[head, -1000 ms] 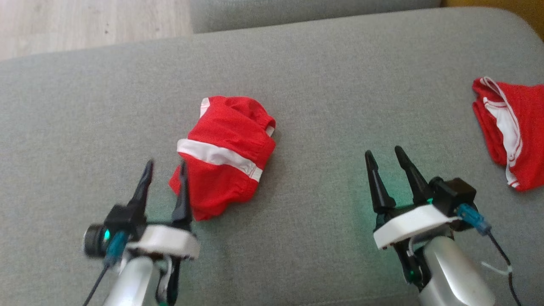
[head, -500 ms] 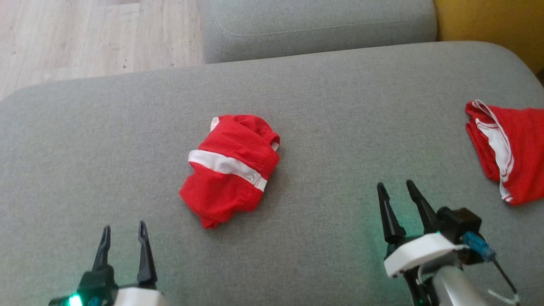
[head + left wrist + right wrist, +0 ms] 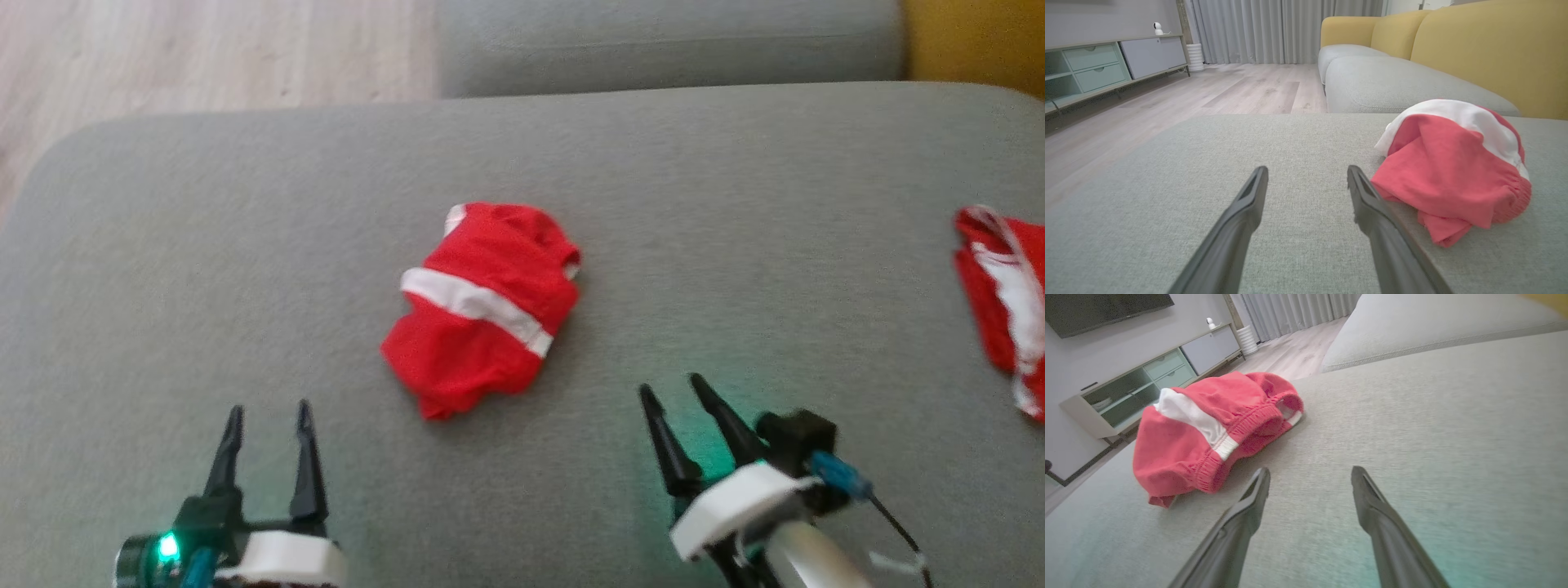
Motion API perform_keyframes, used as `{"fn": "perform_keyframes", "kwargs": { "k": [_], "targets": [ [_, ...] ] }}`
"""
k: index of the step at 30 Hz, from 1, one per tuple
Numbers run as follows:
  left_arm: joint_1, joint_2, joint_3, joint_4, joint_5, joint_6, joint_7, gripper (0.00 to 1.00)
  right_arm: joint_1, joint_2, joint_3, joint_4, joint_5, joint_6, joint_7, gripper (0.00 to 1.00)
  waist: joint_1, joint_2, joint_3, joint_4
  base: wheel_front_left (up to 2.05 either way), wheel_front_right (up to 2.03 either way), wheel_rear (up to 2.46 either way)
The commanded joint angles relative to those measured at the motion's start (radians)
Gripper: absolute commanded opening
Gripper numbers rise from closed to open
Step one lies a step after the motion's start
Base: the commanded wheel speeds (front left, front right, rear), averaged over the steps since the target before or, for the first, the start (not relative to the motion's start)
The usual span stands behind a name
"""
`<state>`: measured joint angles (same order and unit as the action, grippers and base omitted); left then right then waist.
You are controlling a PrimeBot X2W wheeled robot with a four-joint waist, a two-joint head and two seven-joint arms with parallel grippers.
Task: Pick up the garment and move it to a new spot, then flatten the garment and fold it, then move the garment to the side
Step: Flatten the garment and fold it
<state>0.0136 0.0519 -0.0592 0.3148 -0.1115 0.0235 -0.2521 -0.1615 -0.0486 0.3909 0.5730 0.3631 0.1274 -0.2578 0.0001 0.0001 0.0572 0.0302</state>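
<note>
— Garment [image 3: 482, 310], item one: red shorts with a white band, crumpled in a loose heap. Location?
— Middle of the grey seat cushion [image 3: 245, 286], lying free, with nothing touching it.
— Item two, left gripper [image 3: 270, 407]?
— Low at the left of the head view. Fingers spread wide, nothing between them. The heap lies ahead and to its right, near but apart.
— Item three, right gripper [image 3: 671, 384]?
— Low and right of centre, above the cushion. Jaws equally wide, nothing held. The heap lies ahead and to its left (elastic waistband side facing it in the right wrist view), also apart.
— So the shorts sit between the two?
— Between them and further forward, yes.
— Other stock?
— One second red cloth [image 3: 1000, 302] with white trim at the cushion's right edge (blurred, cut off by the frame), well apart from item one. Pale wood floor [image 3: 204, 49] beyond the cushion. Yellow sofa back [image 3: 1474, 49]. A low cabinet [image 3: 1098, 65] against the far wall.
</note>
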Motion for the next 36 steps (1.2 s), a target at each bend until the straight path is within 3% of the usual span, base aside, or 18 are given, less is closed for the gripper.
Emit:
{"fn": "perform_keyframes", "kwargs": {
  "k": [1,7,13,26,27,29,30,36],
  "targets": [
    [-0.049,0.000,0.020,-0.031,0.010,-0.004,-0.010,1.00,-0.073,-0.002,0.045,-0.018,0.028,0.003,-0.004,1.00,-0.0001,-0.0001,0.035,0.048,0.00,0.00,0.00],
    [-0.067,-0.001,-0.026,-0.030,-0.006,-0.006,-0.010,1.00,-0.172,-0.002,0.154,0.067,0.168,0.003,-0.004,1.00,-0.0001,-0.0001,0.082,0.145,0.00,0.00,0.00],
    [-0.072,-0.001,-0.049,-0.034,-0.019,0.001,-0.010,1.00,-0.233,-0.002,0.224,0.128,0.289,0.003,-0.004,1.00,-0.0001,-0.0001,0.109,0.199,0.00,0.00,0.00],
    [-0.089,-0.002,-0.068,-0.044,-0.033,0.012,-0.010,1.00,-0.253,-0.002,0.252,0.067,0.358,0.003,-0.004,0.98,-0.0001,-0.0001,0.121,0.193,0.00,0.00,0.00],
    [-0.090,-0.002,-0.068,-0.044,-0.034,0.012,-0.010,1.00,-0.253,-0.002,0.253,0.060,0.359,0.003,-0.004,0.87,-0.0001,-0.0001,0.123,0.190,0.00,0.00,0.00],
    [-0.093,-0.002,-0.069,-0.044,-0.035,0.013,-0.010,1.00,-0.253,-0.002,0.257,0.045,0.366,0.003,-0.004,0.15,-0.0001,-0.0001,0.124,0.187,0.00,0.00,0.00],
    [-0.094,-0.002,-0.070,-0.043,-0.037,0.014,-0.010,1.00,-0.255,-0.002,0.257,0.041,0.365,0.003,-0.004,0.00,-0.0001,-0.0001,0.126,0.185,0.00,0.00,0.00],
    [-0.100,-0.002,-0.076,-0.040,-0.051,0.016,-0.010,1.00,-0.283,-0.002,0.202,-0.028,0.328,0.003,-0.004,0.00,-0.0001,-0.0001,0.126,0.189,0.00,0.00,0.00]
  ]
}}
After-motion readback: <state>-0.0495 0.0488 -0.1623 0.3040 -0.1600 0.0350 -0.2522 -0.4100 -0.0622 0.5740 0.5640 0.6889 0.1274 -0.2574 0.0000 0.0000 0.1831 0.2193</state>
